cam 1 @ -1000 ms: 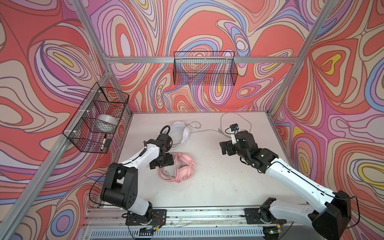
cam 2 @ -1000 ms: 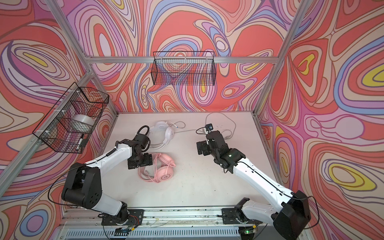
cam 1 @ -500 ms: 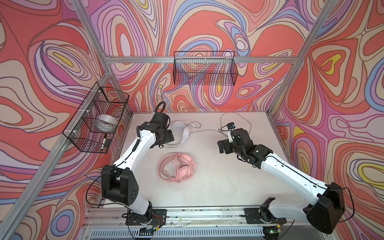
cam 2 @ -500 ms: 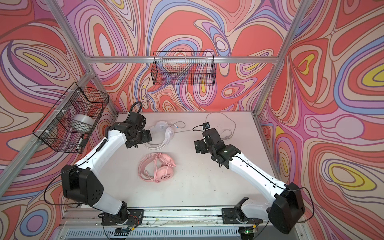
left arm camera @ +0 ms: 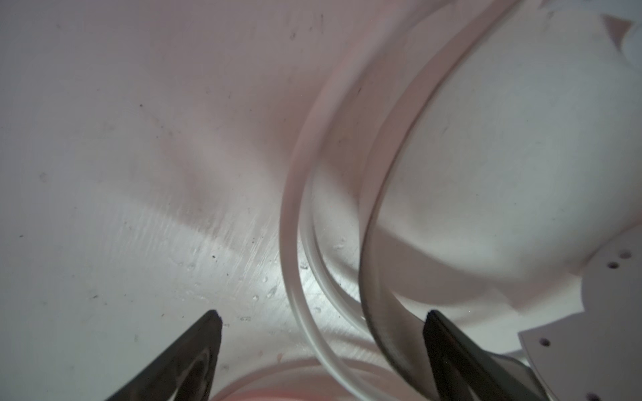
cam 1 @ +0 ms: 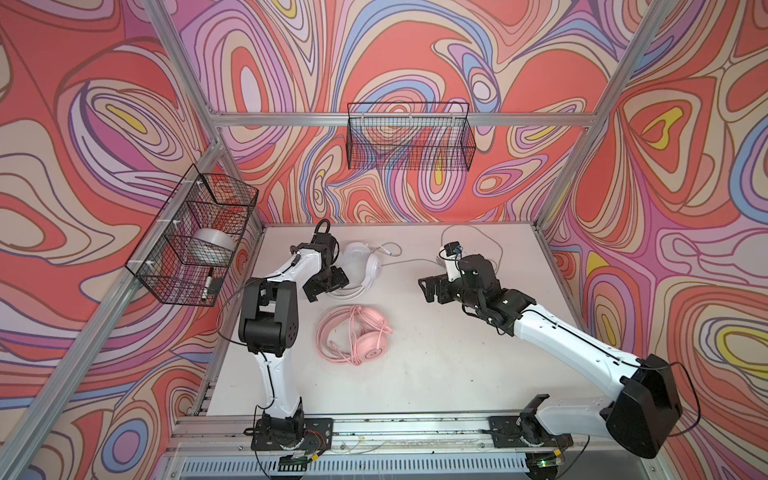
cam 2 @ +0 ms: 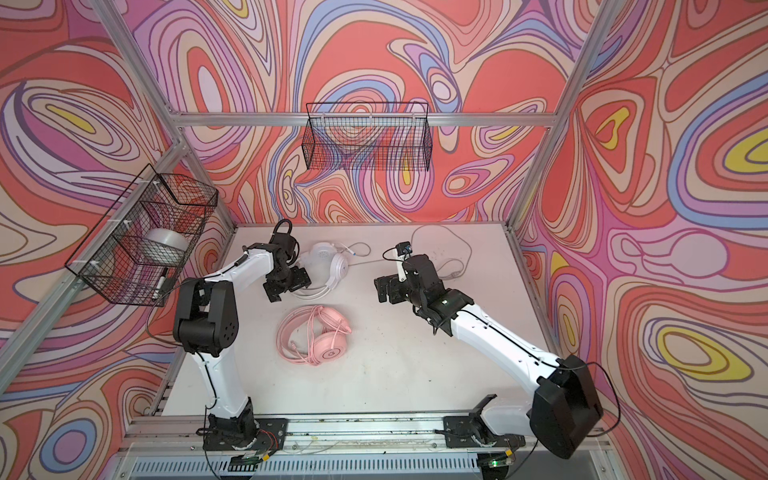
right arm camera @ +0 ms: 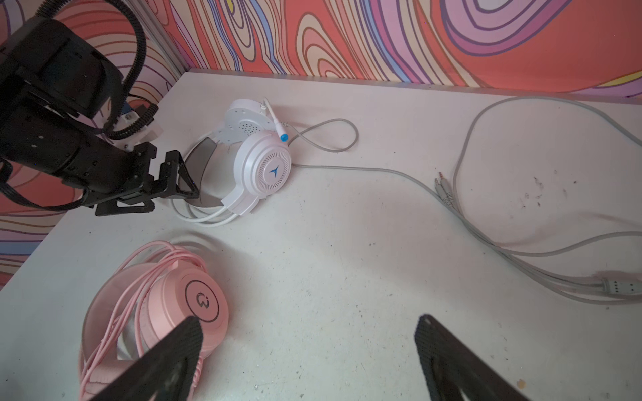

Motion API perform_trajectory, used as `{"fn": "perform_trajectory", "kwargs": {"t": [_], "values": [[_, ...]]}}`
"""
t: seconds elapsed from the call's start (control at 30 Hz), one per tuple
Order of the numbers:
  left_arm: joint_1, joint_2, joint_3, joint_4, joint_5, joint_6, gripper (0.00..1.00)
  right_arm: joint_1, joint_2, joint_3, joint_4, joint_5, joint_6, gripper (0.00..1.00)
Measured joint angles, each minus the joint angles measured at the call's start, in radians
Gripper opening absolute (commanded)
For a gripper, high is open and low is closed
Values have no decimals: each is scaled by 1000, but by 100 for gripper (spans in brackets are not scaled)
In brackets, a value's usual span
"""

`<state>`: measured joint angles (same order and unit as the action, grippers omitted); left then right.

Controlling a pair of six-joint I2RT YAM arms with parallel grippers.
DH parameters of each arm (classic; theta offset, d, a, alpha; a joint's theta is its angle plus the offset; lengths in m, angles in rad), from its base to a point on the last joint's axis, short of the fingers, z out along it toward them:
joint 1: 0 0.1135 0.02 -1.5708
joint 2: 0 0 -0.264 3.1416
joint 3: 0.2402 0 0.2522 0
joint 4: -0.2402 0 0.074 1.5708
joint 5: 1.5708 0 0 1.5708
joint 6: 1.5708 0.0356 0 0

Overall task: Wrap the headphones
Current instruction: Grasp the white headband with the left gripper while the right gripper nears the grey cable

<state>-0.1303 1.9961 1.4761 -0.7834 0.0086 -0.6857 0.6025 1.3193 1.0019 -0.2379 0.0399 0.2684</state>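
One white headset band (left arm camera: 377, 277) sits btwn spread left end effector (left arm camera: 321, 314) tips.

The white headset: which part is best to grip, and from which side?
Probably the headband of the white headset, from the left in the top views, where the open left gripper stands. The band is a thin arc that fits between the jaws; the ear cups are wide and round, and the grey cord trails off to the right.

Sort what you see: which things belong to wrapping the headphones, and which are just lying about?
Job: pink over-ear headset, cord wound; white over-ear headset, grey cord trailing.
Lying about: black wire basket on back wall; black wire basket on side wall; white roll inside it.
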Motion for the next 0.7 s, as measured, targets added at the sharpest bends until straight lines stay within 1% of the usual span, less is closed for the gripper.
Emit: {"fn": "perform_trajectory", "kwargs": {"t": [0.17, 0.33, 0.5, 0.63, 0.7], "values": [[2, 96, 66, 13, 2, 0, 74, 0, 24, 1, 15, -7, 1, 99], [2, 148, 145, 15, -8, 4, 65, 0, 54, 6, 9, -6, -7, 98], [5, 164, 165, 13, -28, 6, 51, 0, 65, 14, -2, -6, -21, 98], [6, 166, 167, 3, -39, 10, 43, -1, 65, 21, -17, -2, -35, 98], [8, 166, 167, 1, -43, 13, 36, -2, 65, 24, -21, 2, -41, 98]]}}
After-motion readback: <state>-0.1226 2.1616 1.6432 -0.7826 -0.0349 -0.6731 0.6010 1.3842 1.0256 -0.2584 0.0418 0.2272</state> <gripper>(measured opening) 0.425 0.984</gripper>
